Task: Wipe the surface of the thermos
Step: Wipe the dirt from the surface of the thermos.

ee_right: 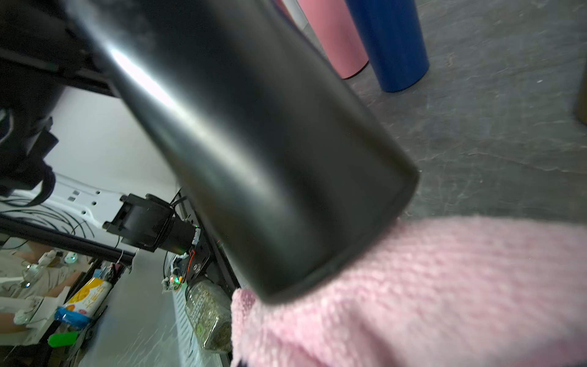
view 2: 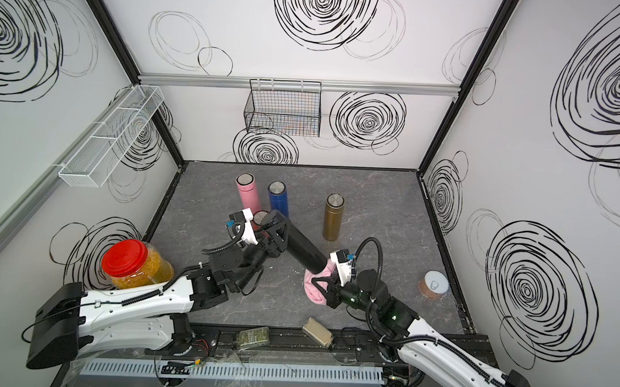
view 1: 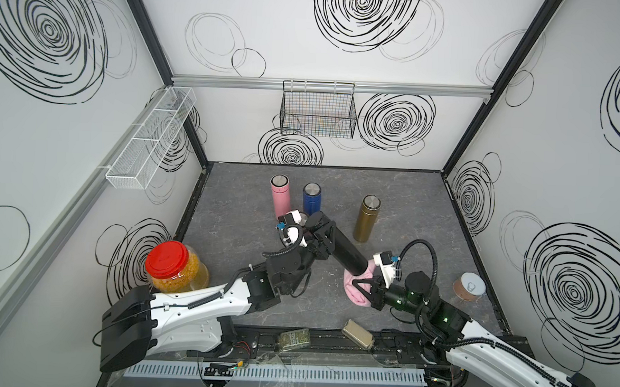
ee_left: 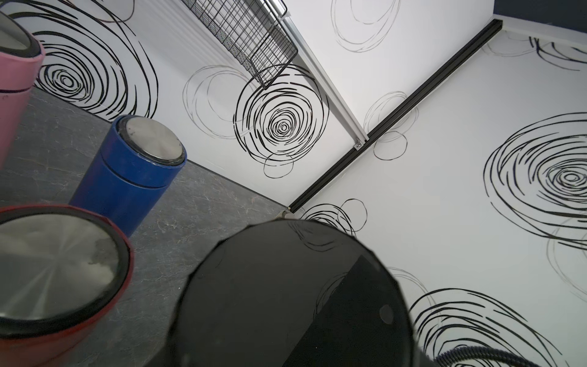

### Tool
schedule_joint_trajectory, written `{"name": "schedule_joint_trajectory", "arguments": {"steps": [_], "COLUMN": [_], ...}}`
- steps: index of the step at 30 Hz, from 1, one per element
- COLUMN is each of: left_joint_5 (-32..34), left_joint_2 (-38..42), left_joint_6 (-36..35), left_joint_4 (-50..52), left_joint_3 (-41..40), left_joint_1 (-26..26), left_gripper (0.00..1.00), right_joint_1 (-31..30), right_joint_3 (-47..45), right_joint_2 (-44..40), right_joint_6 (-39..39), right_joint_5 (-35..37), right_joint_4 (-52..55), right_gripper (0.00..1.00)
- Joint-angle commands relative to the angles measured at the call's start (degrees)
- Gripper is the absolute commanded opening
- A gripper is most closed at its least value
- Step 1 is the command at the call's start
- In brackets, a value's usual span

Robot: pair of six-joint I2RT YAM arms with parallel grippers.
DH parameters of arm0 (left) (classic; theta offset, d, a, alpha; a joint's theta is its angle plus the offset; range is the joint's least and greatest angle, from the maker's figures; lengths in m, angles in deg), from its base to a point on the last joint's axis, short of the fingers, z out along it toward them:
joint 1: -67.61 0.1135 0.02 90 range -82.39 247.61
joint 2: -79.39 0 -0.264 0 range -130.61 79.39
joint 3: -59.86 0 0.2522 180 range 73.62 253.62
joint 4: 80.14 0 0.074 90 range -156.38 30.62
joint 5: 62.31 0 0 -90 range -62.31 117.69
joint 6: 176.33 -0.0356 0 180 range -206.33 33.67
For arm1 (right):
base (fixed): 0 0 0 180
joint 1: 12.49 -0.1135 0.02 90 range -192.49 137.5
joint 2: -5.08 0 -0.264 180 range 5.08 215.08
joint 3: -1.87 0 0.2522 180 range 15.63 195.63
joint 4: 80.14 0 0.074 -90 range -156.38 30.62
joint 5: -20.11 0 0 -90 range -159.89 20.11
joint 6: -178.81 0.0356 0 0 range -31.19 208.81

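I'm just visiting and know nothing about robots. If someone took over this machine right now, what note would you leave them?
The left tool is shut on the black thermos near its lid, holding it tilted above the table.
The right tool is shut on the pink cloth, pressed against the thermos's base end.
Done: thermos lifted, cloth in contact at the base.
To do: likely wipe along the body toward the lid; how much is already wiped cannot be told.

Robot lab test cell; swirl-printed wall panels [view 1: 272, 31], alu frame rail [view 1: 234, 82], hung wire basket [view 1: 317, 110].
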Motion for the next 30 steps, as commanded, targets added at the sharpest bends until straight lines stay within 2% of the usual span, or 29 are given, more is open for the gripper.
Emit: {"name": "schedule_joint_trajectory", "arguments": {"steps": [1,5,9,13,18,23,27,30], "left_joint_5": [1.9,2.1,2.1,1.4,1.7,2.2,2.3,2.2], "left_joint_2": [1.6,0.3,-3.0,-5.8,-7.2,-6.2,-5.6,-5.5], "left_joint_6": [-0.3,0.8,0.3,-0.2,-0.9,-1.6,-2.0,-2.1], "left_joint_4": [-1.5,0.4,1.6,1.8,2.6,3.6,3.8,4.0], "left_joint_3": [2.9,5.5,9.4,12.2,13.7,13.4,13.3,13.2], "left_joint_1": [0.7,0.3,-0.7,-1.9,-3.0,-2.8,-2.6,-2.4], "left_gripper": [0.00,0.00,0.00,0.00,0.00,0.00,0.00,0.00], "right_joint_1": [-1.9,-4.9,-10.2,-14.3,-14.5,-14.4,-14.4,-14.4], "right_joint_3": [-1.4,0.9,6.8,14.2,18.7,13.2,7.7,5.1], "right_joint_2": [-3.8,-3.3,4.3,13.6,19.4,14.0,4.6,-3.2], "right_joint_6": [0.0,-2.9,-8.8,-10.9,-8.8,-2.5,1.7,1.7], "right_joint_5": [-1.9,-0.9,2.5,15.9,30.1,39.6,42.6,44.1], "right_joint_4": [-6.6,-8.7,-12.1,-9.5,-4.6,1.3,6.9,9.7], "right_gripper": [0.00,0.00,0.00,0.00,0.00,0.00,0.00,0.00]}}
